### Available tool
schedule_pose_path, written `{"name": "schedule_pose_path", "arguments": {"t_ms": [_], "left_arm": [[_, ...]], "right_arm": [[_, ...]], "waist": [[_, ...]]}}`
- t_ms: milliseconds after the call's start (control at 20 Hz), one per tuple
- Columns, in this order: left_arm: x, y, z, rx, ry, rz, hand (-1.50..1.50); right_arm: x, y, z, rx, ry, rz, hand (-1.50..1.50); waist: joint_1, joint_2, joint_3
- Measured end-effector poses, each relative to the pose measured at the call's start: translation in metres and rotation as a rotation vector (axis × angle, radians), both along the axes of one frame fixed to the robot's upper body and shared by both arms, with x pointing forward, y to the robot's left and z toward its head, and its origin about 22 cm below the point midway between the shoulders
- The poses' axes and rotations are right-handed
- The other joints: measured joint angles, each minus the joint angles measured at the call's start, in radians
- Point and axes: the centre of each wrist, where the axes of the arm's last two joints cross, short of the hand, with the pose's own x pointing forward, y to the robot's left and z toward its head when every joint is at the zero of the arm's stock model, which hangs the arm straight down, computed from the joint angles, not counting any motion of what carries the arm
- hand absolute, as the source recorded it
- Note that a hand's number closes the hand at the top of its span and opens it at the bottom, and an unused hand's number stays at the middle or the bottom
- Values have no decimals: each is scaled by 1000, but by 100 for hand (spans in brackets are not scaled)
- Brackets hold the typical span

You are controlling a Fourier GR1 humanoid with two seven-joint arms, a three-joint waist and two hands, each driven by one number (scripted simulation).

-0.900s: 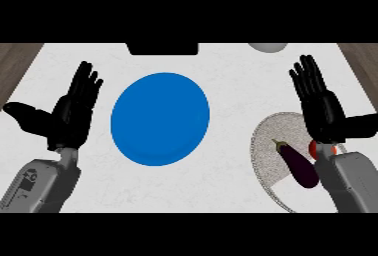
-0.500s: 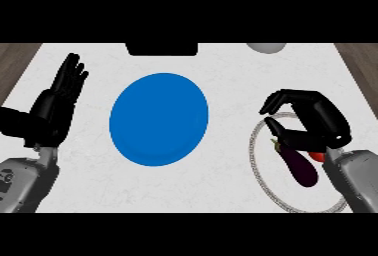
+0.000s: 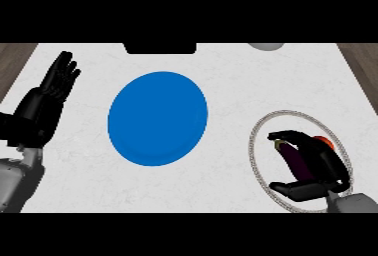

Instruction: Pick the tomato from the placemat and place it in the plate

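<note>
Head view shows the tomato as a red-orange sliver on the round grey placemat, mostly hidden because the right hand arches over it with fingers curled down, apparently closing on the eggplant, though contact is hidden; the dark purple eggplant lies just beside the tomato under the same hand. Well to the left sits the blue plate, bare and waiting as the target. At the left edge, the left hand rests with fingers straight, kept clear of the path
</note>
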Motion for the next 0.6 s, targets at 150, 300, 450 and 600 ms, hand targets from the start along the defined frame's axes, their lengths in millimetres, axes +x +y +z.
{"name": "schedule_pose_path", "arguments": {"t_ms": [150,300,450,600], "left_arm": [[-2,2,4,2,1,-5,0],[0,6,4,5,-1,-7,0],[0,5,4,8,0,-8,0],[-1,4,4,12,1,-13,0]], "right_arm": [[0,-30,-3,69,-34,-42,-150],[4,-57,12,59,-82,-77,-150],[7,-85,38,-51,-107,-105,-150],[12,-112,71,-243,-82,-115,-150]], "waist": [[3,0,0],[3,0,-1],[0,-1,-2],[2,-1,-3]]}}
